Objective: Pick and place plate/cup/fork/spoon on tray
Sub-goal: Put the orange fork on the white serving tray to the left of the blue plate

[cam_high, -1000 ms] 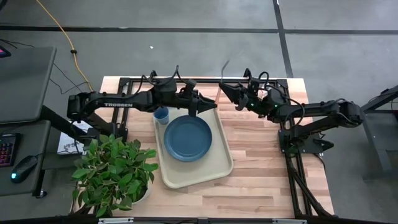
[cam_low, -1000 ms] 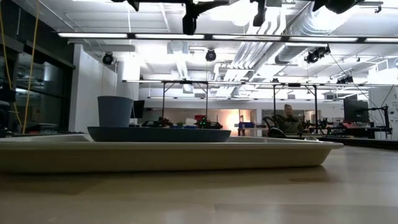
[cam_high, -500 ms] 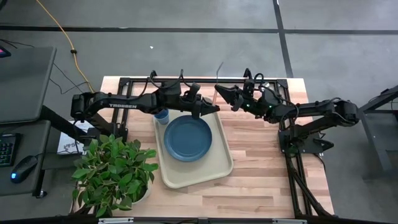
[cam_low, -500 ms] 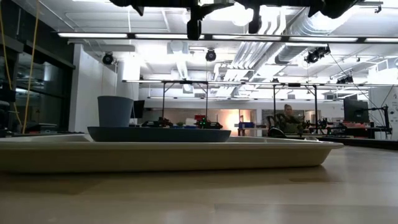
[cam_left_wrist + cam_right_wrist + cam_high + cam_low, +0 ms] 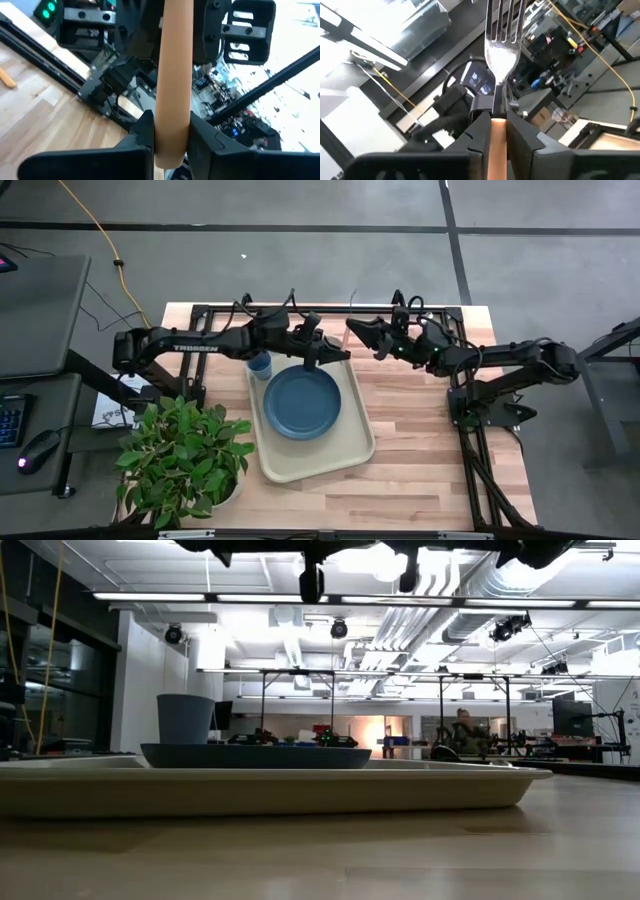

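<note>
The fork hangs in the air over the tray's far edge, held between my two grippers. Its silver tined head (image 5: pixel 501 30) points away past my right gripper (image 5: pixel 498 131); its orange handle (image 5: pixel 172 75) runs on into my left gripper (image 5: pixel 171 137). In the high view the left gripper (image 5: pixel 343 357) and right gripper (image 5: pixel 350 327) nearly meet tip to tip. The dark blue plate (image 5: pixel 302 402) rests flat on the beige tray (image 5: pixel 358 448). The light-blue cup (image 5: pixel 260 365) stands upright by the tray's far left corner. A short orange piece (image 5: pixel 5 77) lies on the wood; whether it is the spoon I cannot tell. My left gripper pinches the fork's orange handle near its free end (image 5: pixel 170 150) between its two fingers, which lie across the handle. The fork is lifted clear of the table. My right gripper has the handle just behind the silver neck (image 5: pixel 497 122) between its two fingers. The fork runs across the fingers, tines pointing outward.
A potted plant (image 5: pixel 180 455) stands at the table's near left corner. Bare wood (image 5: pixel 430 460) lies right of the tray. A black frame (image 5: pixel 215 310) runs along the far edge. A person shows far off in the room (image 5: pixel 462 730).
My left gripper has gone a little toward the right gripper and shut on the fork's handle. My right gripper has come toward the table's left with the fork, whose head has swung from slanting right to pointing nearly straight at the far edge.
</note>
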Motion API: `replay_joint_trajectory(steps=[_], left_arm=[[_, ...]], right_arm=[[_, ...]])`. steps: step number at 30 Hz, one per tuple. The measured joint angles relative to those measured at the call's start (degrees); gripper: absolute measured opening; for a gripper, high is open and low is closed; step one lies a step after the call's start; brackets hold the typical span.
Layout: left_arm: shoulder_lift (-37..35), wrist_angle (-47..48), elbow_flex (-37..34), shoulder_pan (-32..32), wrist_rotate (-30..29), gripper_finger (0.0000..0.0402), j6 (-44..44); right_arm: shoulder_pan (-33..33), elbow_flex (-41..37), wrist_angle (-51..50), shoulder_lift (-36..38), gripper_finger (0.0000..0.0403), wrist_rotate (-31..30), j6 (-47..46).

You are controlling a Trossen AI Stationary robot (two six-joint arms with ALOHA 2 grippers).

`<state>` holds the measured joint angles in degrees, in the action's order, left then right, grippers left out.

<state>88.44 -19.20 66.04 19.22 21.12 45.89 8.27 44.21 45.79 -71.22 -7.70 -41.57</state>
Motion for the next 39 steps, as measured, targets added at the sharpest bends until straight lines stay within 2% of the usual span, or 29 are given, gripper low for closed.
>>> replay_joint_trajectory(steps=[4, 7, 12, 14, 16, 23, 28, 33, 39], left_arm=[[-3.3, 2.8, 0.0, 2.3, 1.7, 0.0047, -1.1], [-6.1, 4.7, 0.0, 3.7, 6.1, 0.0047, -1.7], [-8.8, 2.1, 0.0, 3.6, 25.1, 0.0047, 4.5], [-8.6, 1.0, 0.0, 2.0, 29.7, 0.0048, 8.3], [-7.7, -0.4, 0.0, 0.1, 31.8, 0.0047, 11.7], [-6.5, -3.7, 0.0, -2.1, 30.0, 0.0047, 17.5], [-6.5, -5.0, 0.0, -2.1, 29.2, 0.0047, 19.5], [-6.4, -4.8, 0.0, -2.1, 29.2, 0.0048, 20.2], [-4.8, -4.8, 0.0, -2.9, 29.3, 0.0047, 21.2]], right_arm=[[1.2, 0.0, -6.5, 3.8, 0.0105, 3.1, -0.1], [2.1, 0.0, -10.3, 7.5, 0.0150, 5.1, 1.1], [4.2, 2.3, -16.2, 10.2, 0.0202, 13.5, 2.6], [4.6, 5.5, -19.6, 9.3, 0.0211, 15.9, 5.7], [4.6, 9.2, -23.1, 7.6, 0.0215, 18.1, 9.9], [4.5, 20.3, -33.7, 4.0, 0.0217, 23.0, 20.0], [4.4, 22.2, -34.0, 4.2, 0.0217, 28.1, 21.1], [4.4, 22.5, -32.1, 3.7, 0.0217, 28.1, 21.1], [3.6, 22.5, -30.7, 3.0, 0.0214, 30.9, 21.2]])
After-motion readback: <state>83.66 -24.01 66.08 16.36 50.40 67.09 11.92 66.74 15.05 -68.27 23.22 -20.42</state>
